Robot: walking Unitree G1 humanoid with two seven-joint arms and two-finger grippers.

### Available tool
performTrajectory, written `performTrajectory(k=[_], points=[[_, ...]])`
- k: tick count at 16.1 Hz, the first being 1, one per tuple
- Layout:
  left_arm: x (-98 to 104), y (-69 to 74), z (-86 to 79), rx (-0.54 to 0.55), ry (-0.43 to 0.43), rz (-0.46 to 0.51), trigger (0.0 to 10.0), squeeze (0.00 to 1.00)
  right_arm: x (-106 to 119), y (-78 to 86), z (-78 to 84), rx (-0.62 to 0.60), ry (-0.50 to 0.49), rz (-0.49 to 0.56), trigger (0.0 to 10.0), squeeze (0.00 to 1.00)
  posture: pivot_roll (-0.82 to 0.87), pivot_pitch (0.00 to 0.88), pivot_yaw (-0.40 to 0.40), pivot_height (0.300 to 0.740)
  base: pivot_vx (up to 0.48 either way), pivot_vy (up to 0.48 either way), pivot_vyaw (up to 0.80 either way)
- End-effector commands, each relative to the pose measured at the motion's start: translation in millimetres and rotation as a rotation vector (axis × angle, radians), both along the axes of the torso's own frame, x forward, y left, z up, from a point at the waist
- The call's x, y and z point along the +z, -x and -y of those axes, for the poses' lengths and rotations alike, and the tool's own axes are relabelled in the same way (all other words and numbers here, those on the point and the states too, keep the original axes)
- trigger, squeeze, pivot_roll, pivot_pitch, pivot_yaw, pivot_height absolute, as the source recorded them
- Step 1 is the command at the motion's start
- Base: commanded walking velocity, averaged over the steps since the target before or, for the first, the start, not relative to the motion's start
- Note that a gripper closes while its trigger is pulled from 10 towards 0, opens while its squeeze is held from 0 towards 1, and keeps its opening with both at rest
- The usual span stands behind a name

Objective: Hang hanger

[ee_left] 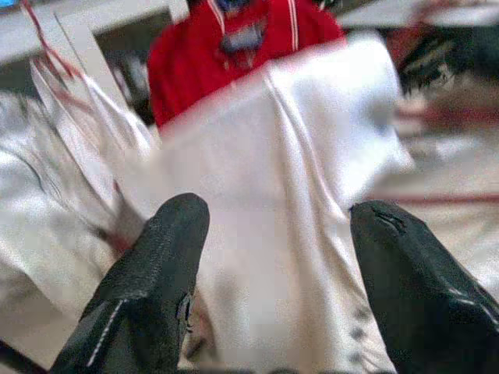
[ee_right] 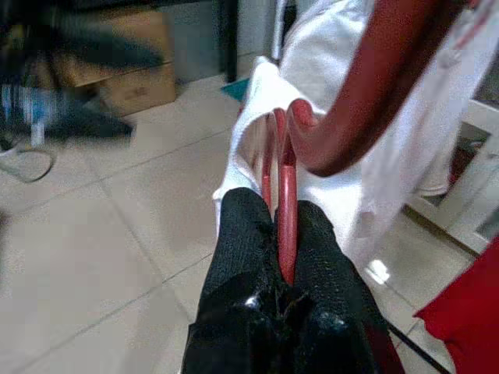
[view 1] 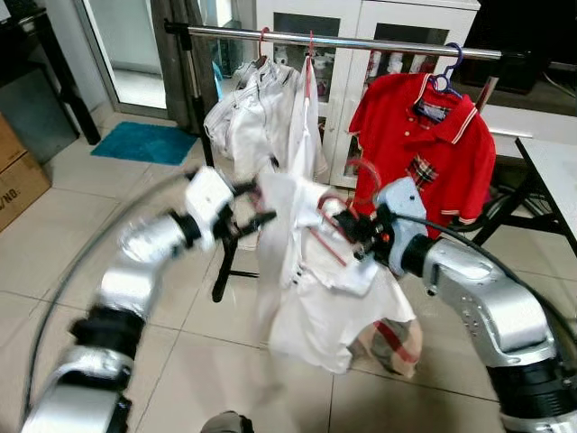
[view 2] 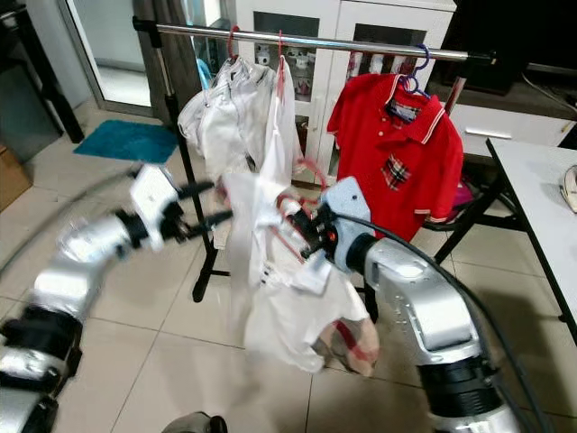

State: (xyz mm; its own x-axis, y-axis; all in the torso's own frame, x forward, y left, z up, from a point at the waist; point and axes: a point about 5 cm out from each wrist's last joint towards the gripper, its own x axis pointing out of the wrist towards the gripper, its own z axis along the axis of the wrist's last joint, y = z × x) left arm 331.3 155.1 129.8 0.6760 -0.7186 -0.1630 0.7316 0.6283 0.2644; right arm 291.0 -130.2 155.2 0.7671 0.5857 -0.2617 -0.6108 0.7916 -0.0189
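Right wrist view, red hanger point(ee_right: 287, 204), white shirt point(view 1: 311, 289)

White shirt point(view 1: 311, 298) on red hanger point(ee_right: 287, 210), red polo point(view 1: 424, 153) with plaid collar lining, teal mat point(view 1: 149, 142)

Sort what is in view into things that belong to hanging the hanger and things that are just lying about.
Belongs to the job:
- red hanger, pinched in the right gripper
- white shirt draped on that hanger
- clothes rail
- left gripper, open beside the shirt

Just lying about:
- red polo shirt and white garments already hung
- blue mat
- cardboard box
- white table
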Motion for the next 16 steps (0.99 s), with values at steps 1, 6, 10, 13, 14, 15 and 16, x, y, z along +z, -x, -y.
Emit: performTrajectory(k=[1,6,10,13,14,15,16], points=[[-7.6,0.7,0.8,0.024,-0.028,-0.007,10.0,0.00,13.0,-2.6,5.0,-0.050,-0.013,0.042,0.0,0.00,-0.10,0.000,-0.004,0.740,0.000,0.000,0.00],[-29.4,2.0,19.5,0.042,-0.079,0.016,10.0,0.00,28.9,4.1,-4.9,-0.005,-0.094,0.036,0.0,0.00,-0.13,0.000,0.001,0.740,0.000,0.000,0.00],[4.4,2.5,31.6,0.045,0.127,0.139,10.0,0.00,22.4,9.1,3.2,-0.099,0.016,0.050,0.0,0.00,-0.16,0.000,0.027,0.740,0.000,0.000,0.00],[9.4,14.4,19.6,0.179,0.272,0.017,10.0,0.00,4.5,14.4,17.1,-0.299,0.011,0.029,0.0,0.00,-0.13,0.000,0.024,0.740,0.000,0.000,0.00],[10.4,17.2,18.6,0.196,0.273,0.021,10.0,0.00,-0.3,15.5,21.0,-0.341,0.007,0.023,0.0,0.00,-0.13,0.000,0.024,0.740,0.000,0.000,0.00],[3.8,22.6,12.6,0.279,0.228,0.007,10.0,0.00,-13.5,18.5,33.1,-0.488,-0.033,-0.002,2.2,0.00,-0.12,0.000,0.033,0.740,0.000,0.000,0.00],[-2.0,25.5,8.1,0.328,0.220,-0.017,10.0,0.00,-22.6,20.9,42.9,-0.581,-0.020,-0.017,10.0,0.00,-0.12,0.000,0.037,0.740,0.000,0.000,0.00]])
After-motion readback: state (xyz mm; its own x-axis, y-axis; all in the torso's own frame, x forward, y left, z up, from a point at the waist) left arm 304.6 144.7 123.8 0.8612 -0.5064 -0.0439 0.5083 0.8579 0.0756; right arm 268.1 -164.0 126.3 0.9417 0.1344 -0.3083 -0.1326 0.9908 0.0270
